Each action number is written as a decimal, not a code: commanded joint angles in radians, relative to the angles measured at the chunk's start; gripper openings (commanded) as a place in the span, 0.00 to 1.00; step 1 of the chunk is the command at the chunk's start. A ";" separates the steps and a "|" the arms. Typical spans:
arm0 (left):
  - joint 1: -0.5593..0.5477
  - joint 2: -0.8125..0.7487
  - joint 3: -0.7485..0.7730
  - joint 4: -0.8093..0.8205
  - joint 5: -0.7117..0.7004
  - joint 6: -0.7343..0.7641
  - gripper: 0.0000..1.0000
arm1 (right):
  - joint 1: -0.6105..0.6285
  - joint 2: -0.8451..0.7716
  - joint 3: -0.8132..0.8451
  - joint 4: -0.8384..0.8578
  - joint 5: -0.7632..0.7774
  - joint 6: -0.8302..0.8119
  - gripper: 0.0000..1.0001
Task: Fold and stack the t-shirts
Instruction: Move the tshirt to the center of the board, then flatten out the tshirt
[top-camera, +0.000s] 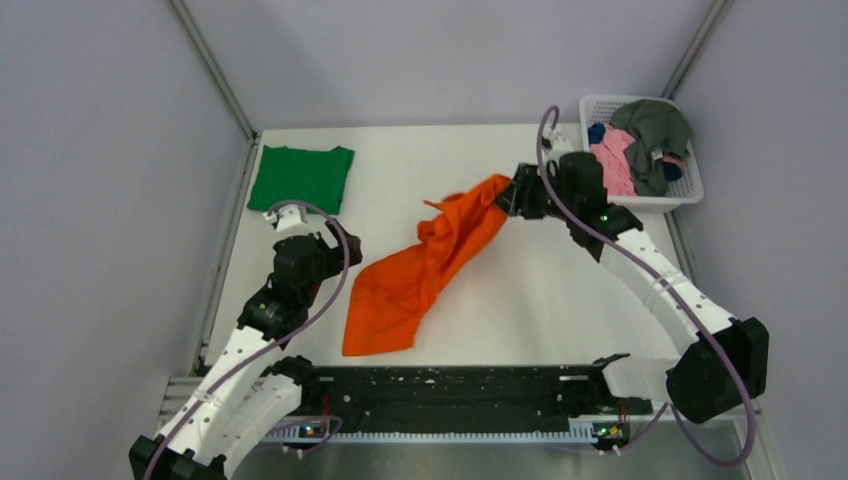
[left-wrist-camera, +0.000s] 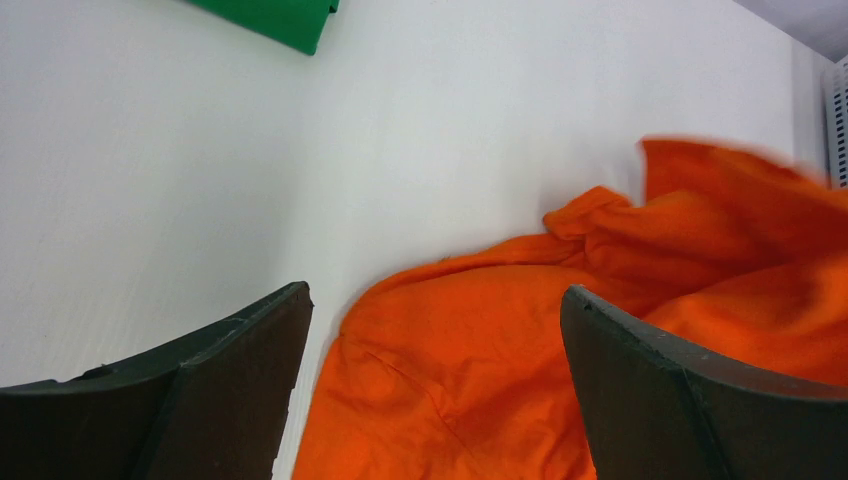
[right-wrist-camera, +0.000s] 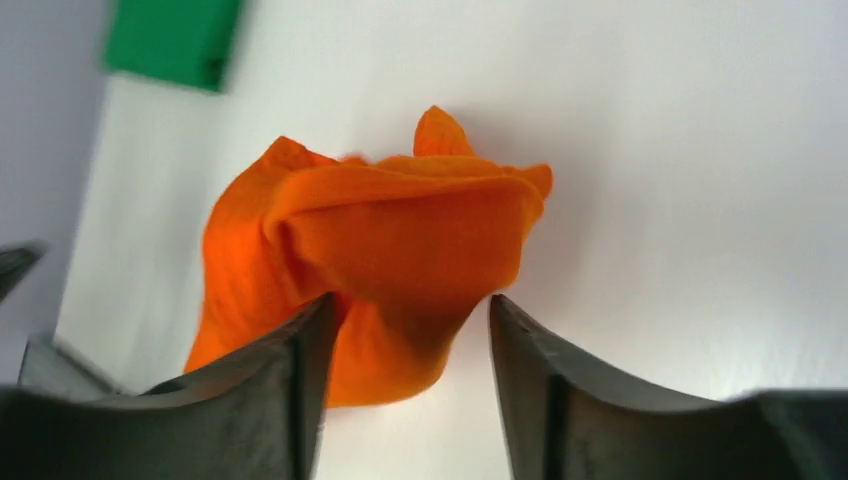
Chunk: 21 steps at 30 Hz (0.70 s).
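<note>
**Right pincer lets go of orange tee's end, left pincer wide and empty**

Right pincer (top-camera: 508, 200) is opening and has just let go of one end of the orange t-shirt (top-camera: 420, 270). The cloth still rises off the desk (top-camera: 550, 300) toward the fingers, but they are parted, so I judge it released. The rest of the shirt trails diagonally toward the near-left, crumpled and lying on the desk mid-centre. It was probably flung this way to spread it flat before folding.

Left pincer (left-wrist-camera: 435, 295) has its fingers far apart with nothing in them. It hangs well above the desk, beside the shirt's near-left part, and looks ready to take a corner.

Right arm reaches far forward and inward with the wrist turned left. Left arm is half extended, elbow bent, aimed at the shirt.

Green t-shirt (top-camera: 300, 178) lies folded at the far-left corner, likely the stack base. The basket (top-camera: 690, 195) at far right holds the pink t-shirt (top-camera: 615, 160), the grey t-shirt (top-camera: 655, 130) and a dark blue t-shirt (top-camera: 597, 132), all unfolded.
</note>
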 joint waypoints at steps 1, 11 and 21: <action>0.000 0.006 0.026 0.014 -0.020 -0.011 0.99 | -0.133 -0.099 -0.294 0.031 0.318 0.121 0.67; 0.000 0.089 0.065 -0.343 0.001 -0.238 0.99 | -0.153 -0.234 -0.337 -0.034 0.397 -0.012 0.99; -0.007 0.079 -0.084 -0.506 0.248 -0.393 0.99 | 0.079 0.003 -0.198 0.075 0.153 -0.331 0.98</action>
